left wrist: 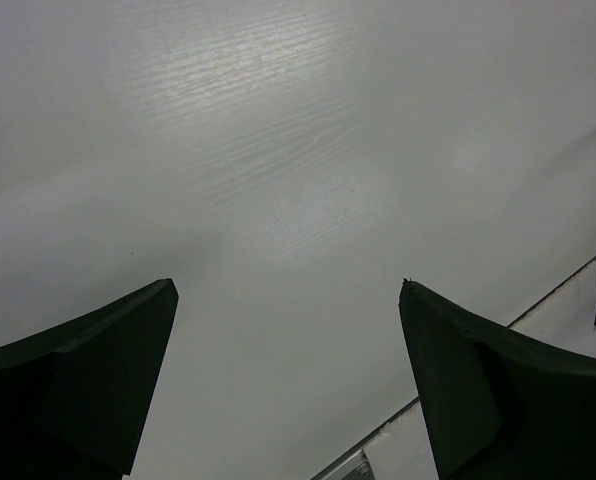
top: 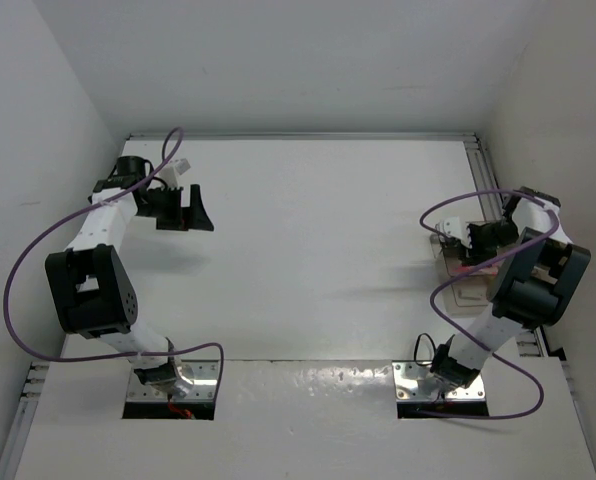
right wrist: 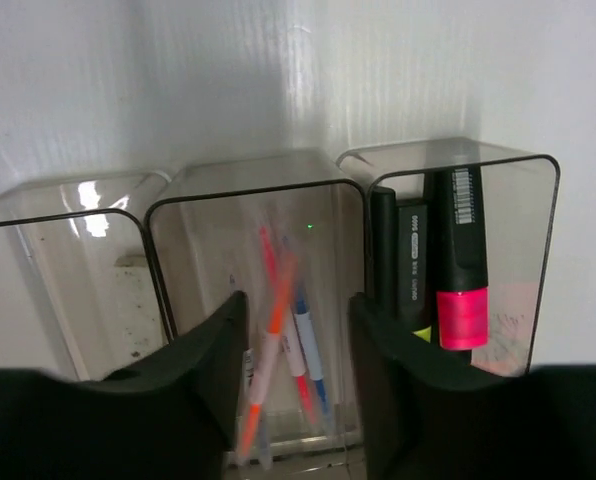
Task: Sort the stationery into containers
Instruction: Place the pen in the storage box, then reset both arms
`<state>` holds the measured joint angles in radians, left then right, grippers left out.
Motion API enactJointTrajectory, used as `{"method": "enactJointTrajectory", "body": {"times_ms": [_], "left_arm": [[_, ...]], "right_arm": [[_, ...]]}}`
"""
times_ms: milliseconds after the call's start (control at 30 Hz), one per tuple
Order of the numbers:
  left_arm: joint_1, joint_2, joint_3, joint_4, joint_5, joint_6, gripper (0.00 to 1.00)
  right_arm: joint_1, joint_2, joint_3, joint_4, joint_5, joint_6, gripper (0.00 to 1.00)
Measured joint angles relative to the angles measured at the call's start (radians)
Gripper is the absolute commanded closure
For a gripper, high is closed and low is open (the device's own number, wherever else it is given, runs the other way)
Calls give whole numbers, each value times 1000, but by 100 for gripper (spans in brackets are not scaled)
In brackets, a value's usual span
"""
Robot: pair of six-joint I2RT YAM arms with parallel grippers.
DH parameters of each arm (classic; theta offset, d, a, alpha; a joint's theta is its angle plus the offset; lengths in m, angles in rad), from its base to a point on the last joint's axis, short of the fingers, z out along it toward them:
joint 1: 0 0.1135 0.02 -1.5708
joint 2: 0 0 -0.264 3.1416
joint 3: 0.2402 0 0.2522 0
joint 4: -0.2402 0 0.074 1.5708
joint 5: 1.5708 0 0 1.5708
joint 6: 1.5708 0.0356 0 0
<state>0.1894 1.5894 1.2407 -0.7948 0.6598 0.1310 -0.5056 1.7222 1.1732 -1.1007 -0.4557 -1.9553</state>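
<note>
Three clear containers stand side by side in the right wrist view. The middle container [right wrist: 253, 195] holds thin pens, among them a blue one [right wrist: 308, 345]. An orange and white pen [right wrist: 276, 335] looks blurred there, between my fingertips. The right container [right wrist: 498, 180] holds two black highlighters, one with a pink end [right wrist: 462, 300] and one with a yellow end [right wrist: 410, 280]. The left container [right wrist: 58, 230] holds a pale block [right wrist: 130, 285]. My right gripper [right wrist: 296, 297] is open just above the middle container. My left gripper [left wrist: 288, 285] is open and empty over bare table.
From above, the containers [top: 468, 280] sit at the right edge of the table under the right gripper [top: 458, 240]. The left gripper [top: 193, 208] is at the far left. Walls close in on three sides. A metal rail [top: 475, 165] runs along the right side.
</note>
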Motion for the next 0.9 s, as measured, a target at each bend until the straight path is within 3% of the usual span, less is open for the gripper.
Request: {"method": "enactJointTrajectory", "body": {"times_ms": [67, 233, 367, 400, 533, 700, 800, 900], "left_arm": [[0, 0, 10, -6, -6, 0, 0], [0, 0, 90, -11, -26, 4, 0], [0, -6, 169, 22, -40, 3, 0], [0, -8, 180, 30, -42, 2, 0], [6, -29, 190, 63, -49, -1, 0], [16, -103, 174, 124, -93, -7, 0], [22, -173, 136, 161, -119, -8, 0], [23, -233, 78, 183, -142, -4, 0]], "right_arm": [[-2, 0, 0, 7, 5, 0, 33], [-3, -4, 12, 14, -41, 2, 28], [2, -43, 119, 0, -180, 167, 16], [5, -59, 171, -5, -217, 289, 9], [11, -163, 299, 178, -336, 890, 1], [1, -424, 137, 457, -386, 1603, 1], [24, -559, -41, 540, -367, 1847, 1], [68, -639, -176, 549, -321, 1960, 1]]}}
